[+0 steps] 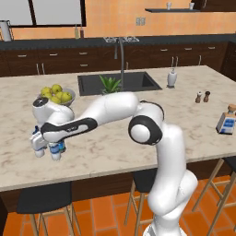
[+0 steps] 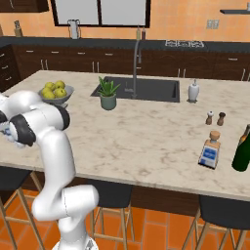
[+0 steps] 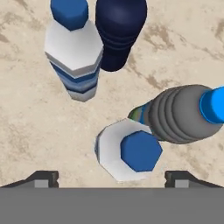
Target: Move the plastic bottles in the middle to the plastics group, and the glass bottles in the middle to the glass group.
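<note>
Gripper [image 3: 112,177] stands wide, holding nothing, directly above the pale bottle [image 3: 127,155]. The grey bottle [image 3: 186,113] stands touching it, near the white bottle [image 3: 74,54] and navy bottle [image 3: 119,30] on the counter [image 3: 39,127].

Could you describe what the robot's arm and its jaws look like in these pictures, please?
The arm is glossy white, built of rounded tubular links with dark grey bands at the joints. The gripper ends in two small dark tips with paler grey pads. No cables are visible.
</note>
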